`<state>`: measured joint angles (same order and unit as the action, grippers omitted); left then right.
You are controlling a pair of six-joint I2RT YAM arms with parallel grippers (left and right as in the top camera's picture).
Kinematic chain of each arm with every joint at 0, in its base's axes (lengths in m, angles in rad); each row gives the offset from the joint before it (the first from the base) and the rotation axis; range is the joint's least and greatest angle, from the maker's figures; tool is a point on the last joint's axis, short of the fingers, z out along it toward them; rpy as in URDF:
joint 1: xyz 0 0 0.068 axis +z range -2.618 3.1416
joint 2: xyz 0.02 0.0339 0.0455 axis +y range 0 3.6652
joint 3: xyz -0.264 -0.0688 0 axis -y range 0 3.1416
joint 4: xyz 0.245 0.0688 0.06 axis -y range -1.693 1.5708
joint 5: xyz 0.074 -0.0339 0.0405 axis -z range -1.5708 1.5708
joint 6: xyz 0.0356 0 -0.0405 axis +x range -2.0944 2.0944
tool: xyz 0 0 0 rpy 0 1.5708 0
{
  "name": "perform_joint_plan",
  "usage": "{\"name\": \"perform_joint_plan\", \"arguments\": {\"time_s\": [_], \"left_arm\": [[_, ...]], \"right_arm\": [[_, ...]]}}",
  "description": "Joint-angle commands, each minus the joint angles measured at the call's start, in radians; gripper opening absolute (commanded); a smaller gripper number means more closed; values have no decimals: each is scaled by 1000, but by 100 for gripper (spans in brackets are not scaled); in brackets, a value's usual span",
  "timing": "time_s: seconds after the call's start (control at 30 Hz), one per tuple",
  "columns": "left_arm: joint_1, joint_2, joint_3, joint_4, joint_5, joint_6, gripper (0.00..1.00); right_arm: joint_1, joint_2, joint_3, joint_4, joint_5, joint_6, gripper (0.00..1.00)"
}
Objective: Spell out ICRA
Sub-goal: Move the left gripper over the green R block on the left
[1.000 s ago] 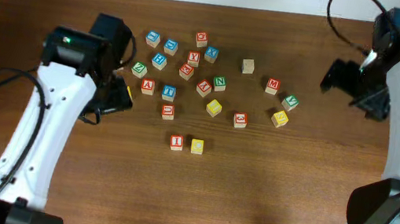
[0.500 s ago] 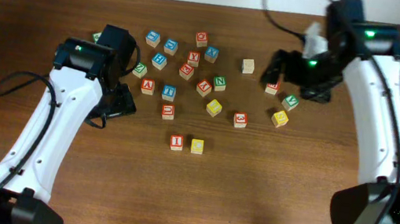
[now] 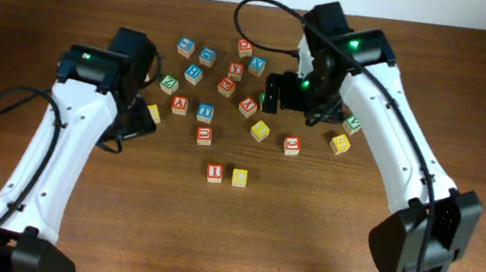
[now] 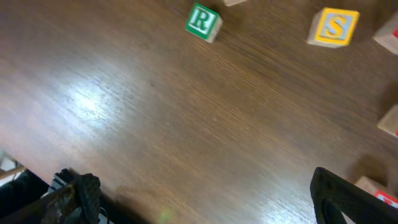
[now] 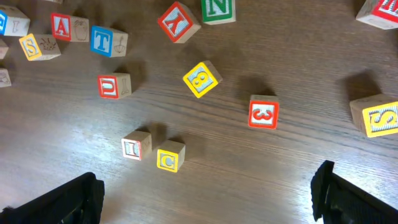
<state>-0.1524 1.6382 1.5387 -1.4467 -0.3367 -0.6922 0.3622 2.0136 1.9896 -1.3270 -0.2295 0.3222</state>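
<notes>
- Overhead: the right gripper (image 3: 274, 92) has just swung in from the far side over the jumble, jaws wide and empty. I (image 3: 214, 172) and C (image 3: 240, 177) sit side by side, so R is next, I'd guess.
- Left wrist: the left gripper (image 4: 204, 180) is gaping and empty. R (image 4: 203, 20) lies ahead, with the yellow S (image 4: 334, 27) nearby.
- Right wrist: A (image 5: 62, 28) sits between S and the blue T (image 5: 102, 38), which looks tight.

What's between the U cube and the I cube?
Nothing: only bare table separates the U cube from the I cube, seen clearly in the right wrist view.
</notes>
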Motion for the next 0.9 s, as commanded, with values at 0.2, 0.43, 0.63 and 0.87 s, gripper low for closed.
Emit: {"name": "perform_joint_plan", "arguments": {"time_s": [0.2,0.43,0.63,0.87], "left_arm": [[57,-4,-5,-1,-23,-22,99],[57,-4,-5,-1,-23,-22,99],[57,-4,-5,-1,-23,-22,99],[57,-4,-5,-1,-23,-22,99]], "right_arm": [[11,42,7,44,-13,320,92],[45,105,6,118,6,360,87],[14,106,6,151,285,330,98],[-150,106,6,35,193,288,98]]}}
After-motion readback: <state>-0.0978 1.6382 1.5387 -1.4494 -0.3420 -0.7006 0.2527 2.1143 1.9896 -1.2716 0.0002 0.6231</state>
